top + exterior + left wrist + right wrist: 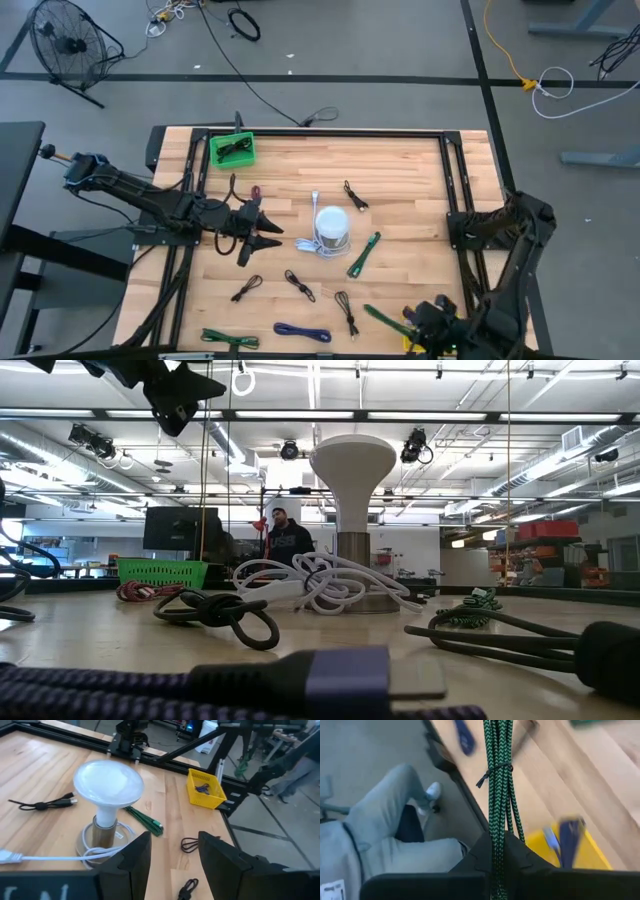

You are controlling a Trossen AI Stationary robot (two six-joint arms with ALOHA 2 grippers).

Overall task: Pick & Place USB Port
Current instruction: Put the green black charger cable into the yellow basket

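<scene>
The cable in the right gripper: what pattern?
Green and black zigzag braid, clearest in the right wrist view.

The yellow bin (pixel 570 851) is blurred, and the green cable (pixel 498 795) runs off frame.

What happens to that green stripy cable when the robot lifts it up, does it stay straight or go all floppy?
Mostly straight. The green-and-black braided cable bundle sticks out sideways from the right hand, which is shut on it, and it sags only a little. A thin tie around it should keep the strands together. It looks light and the braid looks grippy, so it likely won't slip.
</scene>
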